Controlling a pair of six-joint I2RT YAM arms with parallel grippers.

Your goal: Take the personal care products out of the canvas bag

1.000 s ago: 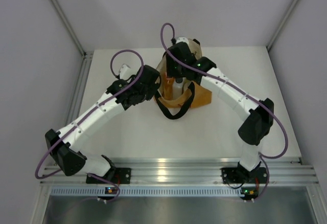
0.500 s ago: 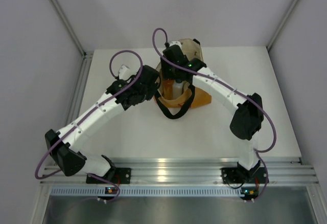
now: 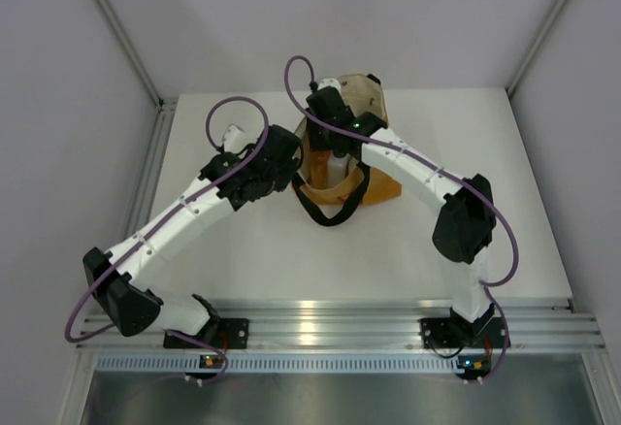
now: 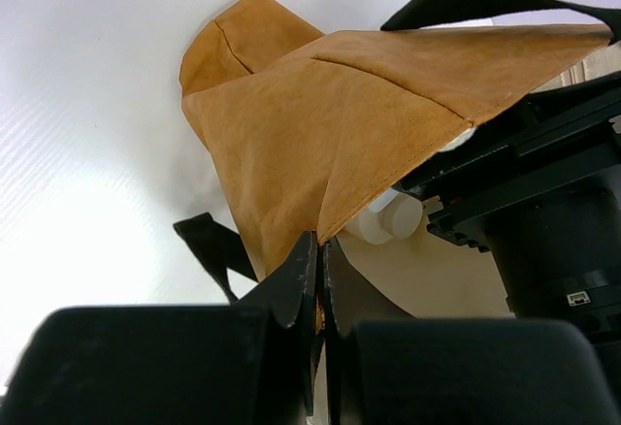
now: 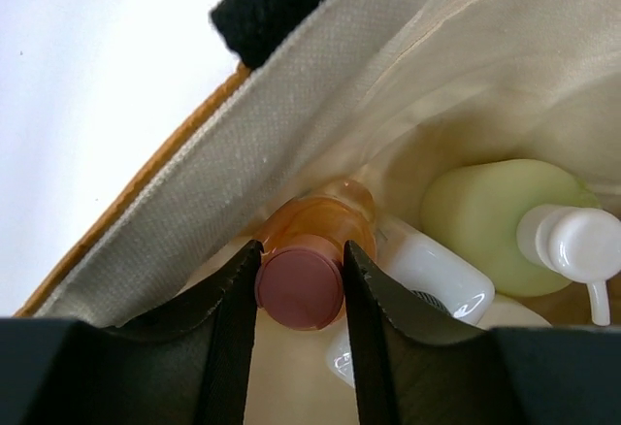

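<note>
Reaching down into the canvas bag (image 3: 384, 184) right now is the right gripper (image 5: 301, 255), and its two fingers are sitting either side of the pink cap (image 5: 299, 294) of the orange bottle (image 5: 325, 213). Both pads are looking flush against the cap, but I honestly can't tell if it's squeezing yet or just bracketing it.

The bottle is pointing cap-first at the gripper, with its long axis running straight away along the fingers, so I'm guessing a pull straight back out is what's coming. This arm is clearly the nearer one.

The bottle is looking slim, see-through amber and glossy. Just beyond the right-hand finger, a whitish bottle (image 5: 432, 270) is lying against it, and the pale-green pump bottle (image 5: 495, 216) is sitting further out that side.

Meanwhile the left gripper (image 4: 318, 250) is pinching the bag's edge, clenched on the fabric and holding the mouth open.
</note>
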